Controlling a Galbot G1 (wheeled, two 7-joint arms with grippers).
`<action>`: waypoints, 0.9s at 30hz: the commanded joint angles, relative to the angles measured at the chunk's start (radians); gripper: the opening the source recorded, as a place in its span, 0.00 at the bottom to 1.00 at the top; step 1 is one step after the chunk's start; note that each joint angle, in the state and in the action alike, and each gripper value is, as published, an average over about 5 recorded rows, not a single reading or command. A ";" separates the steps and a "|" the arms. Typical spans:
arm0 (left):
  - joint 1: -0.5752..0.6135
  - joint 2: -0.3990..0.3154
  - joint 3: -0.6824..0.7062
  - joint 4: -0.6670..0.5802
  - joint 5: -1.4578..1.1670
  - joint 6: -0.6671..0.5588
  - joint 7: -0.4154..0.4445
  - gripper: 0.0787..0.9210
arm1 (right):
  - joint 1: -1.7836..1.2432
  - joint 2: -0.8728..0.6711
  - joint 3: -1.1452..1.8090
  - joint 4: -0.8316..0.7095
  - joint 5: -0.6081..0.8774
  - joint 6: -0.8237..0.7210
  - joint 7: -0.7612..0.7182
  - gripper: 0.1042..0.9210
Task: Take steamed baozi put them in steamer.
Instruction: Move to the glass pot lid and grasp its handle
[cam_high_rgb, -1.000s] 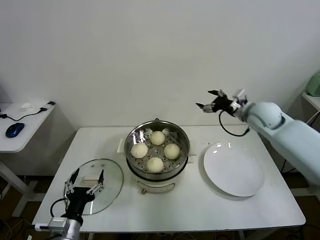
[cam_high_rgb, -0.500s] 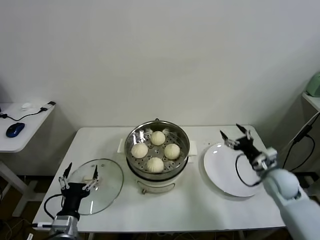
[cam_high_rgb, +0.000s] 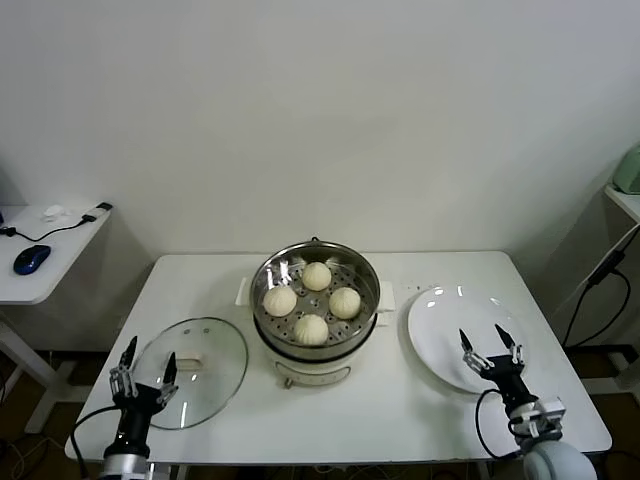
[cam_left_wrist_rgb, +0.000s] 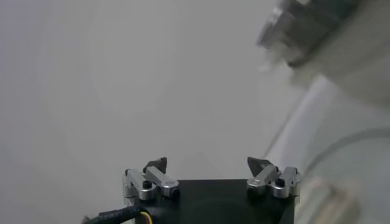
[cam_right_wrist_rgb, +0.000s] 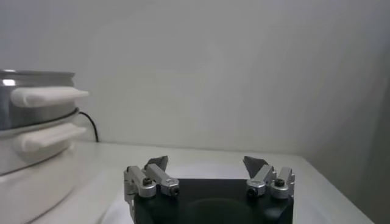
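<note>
Several cream-white steamed baozi (cam_high_rgb: 311, 328) lie on the perforated tray inside the shiny steel steamer (cam_high_rgb: 366, 276) at the table's middle. My left gripper (cam_high_rgb: 144, 360) stands open and empty at the front left, over the near edge of the glass lid. My right gripper (cam_high_rgb: 490, 340) stands open and empty at the front right, over the near part of the white plate. In the right wrist view the steamer (cam_right_wrist_rgb: 33, 112) with its white side handle shows off to one side, and the right gripper (cam_right_wrist_rgb: 206, 163) holds nothing. The left gripper (cam_left_wrist_rgb: 207, 163) in its own view is also empty.
A clear glass lid (cam_high_rgb: 205, 352) with a white handle lies on the table left of the steamer. A flat white plate (cam_high_rgb: 440, 320) lies to the right, bare. A side desk with a blue mouse (cam_high_rgb: 30, 259) stands at far left. The table's front edge (cam_high_rgb: 340, 452) runs close behind both grippers.
My right arm swung down from high behind the plate to low at the table's front right. My left gripper drew back a little toward the front edge. The baozi stayed in place.
</note>
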 joint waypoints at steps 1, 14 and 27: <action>-0.024 0.019 0.015 0.216 0.403 0.054 -0.126 0.88 | -0.091 0.078 0.053 -0.009 -0.032 0.051 0.028 0.88; -0.126 -0.022 0.033 0.266 0.443 0.085 -0.097 0.88 | -0.083 0.080 0.051 -0.020 -0.037 0.050 0.038 0.88; -0.240 -0.020 0.051 0.344 0.428 0.104 -0.057 0.88 | -0.080 0.086 0.049 -0.018 -0.039 0.049 0.043 0.88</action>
